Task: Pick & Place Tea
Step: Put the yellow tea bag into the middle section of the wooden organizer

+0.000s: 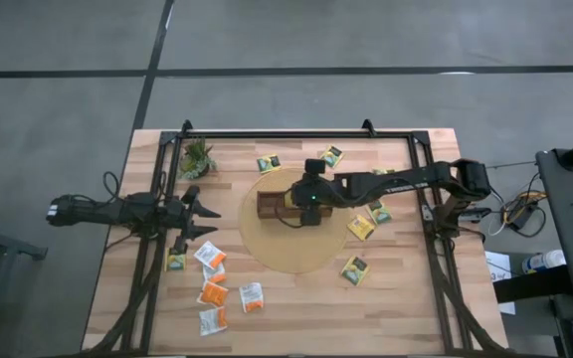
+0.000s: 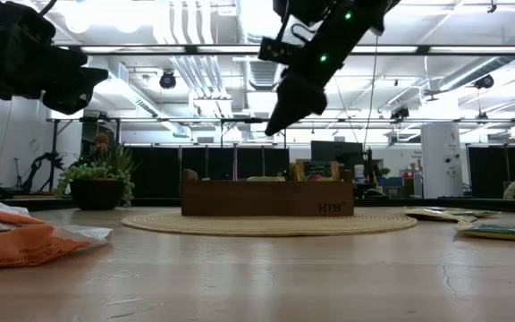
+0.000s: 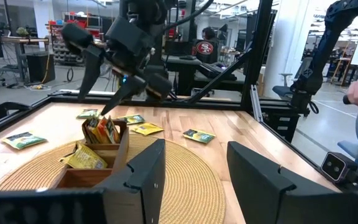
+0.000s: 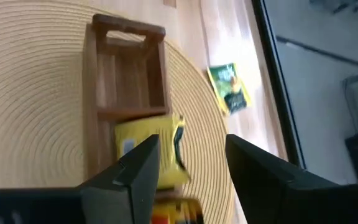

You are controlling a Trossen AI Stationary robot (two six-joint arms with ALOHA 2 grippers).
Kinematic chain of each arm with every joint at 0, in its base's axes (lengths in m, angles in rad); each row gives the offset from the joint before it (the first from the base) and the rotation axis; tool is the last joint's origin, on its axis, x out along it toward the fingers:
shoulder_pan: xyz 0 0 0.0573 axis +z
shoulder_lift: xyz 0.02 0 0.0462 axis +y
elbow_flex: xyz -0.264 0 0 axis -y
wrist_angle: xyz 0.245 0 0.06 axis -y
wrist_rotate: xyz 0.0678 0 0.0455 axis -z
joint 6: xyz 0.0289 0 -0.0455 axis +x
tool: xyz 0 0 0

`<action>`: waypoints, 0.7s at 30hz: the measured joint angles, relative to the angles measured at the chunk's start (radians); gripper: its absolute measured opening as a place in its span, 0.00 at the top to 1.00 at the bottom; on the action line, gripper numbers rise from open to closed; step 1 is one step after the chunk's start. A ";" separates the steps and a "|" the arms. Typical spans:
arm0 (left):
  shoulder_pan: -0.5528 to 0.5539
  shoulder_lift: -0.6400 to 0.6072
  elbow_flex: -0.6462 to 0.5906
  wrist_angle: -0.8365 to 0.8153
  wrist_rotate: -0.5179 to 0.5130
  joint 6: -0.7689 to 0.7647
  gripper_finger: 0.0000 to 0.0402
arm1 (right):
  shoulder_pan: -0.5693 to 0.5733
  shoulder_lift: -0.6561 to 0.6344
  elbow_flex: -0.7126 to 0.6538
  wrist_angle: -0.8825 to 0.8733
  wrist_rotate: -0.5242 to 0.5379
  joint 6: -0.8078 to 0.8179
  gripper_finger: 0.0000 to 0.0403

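Note:
The brown wooden tray (image 1: 267, 204) stands on a round woven mat (image 1: 296, 249) at mid-table. My right gripper (image 4: 191, 162) hangs open above the tray (image 2: 266, 197), slanting down, with nothing between its fingers. Below it a yellow tea sachet (image 4: 145, 149) lies tilted in a tray compartment, and several more sachets (image 3: 101, 130) stand upright in the compartment beside it. Yellow sachets (image 1: 354, 268) lie on the table right of the mat, orange and white ones (image 1: 214, 293) to its near left. My left gripper (image 1: 195, 214) waits open at the table's left.
A small potted plant (image 1: 197, 157) stands at the far left corner. A black frame (image 1: 426, 199) runs along the table's left, right and far sides. More yellow sachets (image 1: 269, 162) lie on the table beyond the mat.

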 joint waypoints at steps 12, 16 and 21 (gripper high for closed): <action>0.000 0.000 0.000 0.000 0.000 0.000 0.58 | 0.038 -0.109 0.000 -0.251 -0.068 0.156 0.55; 0.000 0.000 0.000 0.000 0.000 0.000 0.58 | 0.064 -0.138 -0.002 -0.336 -0.134 0.225 0.55; 0.000 0.000 0.000 0.000 0.000 0.000 0.58 | 0.112 -0.151 -0.021 -0.413 -0.154 0.298 0.55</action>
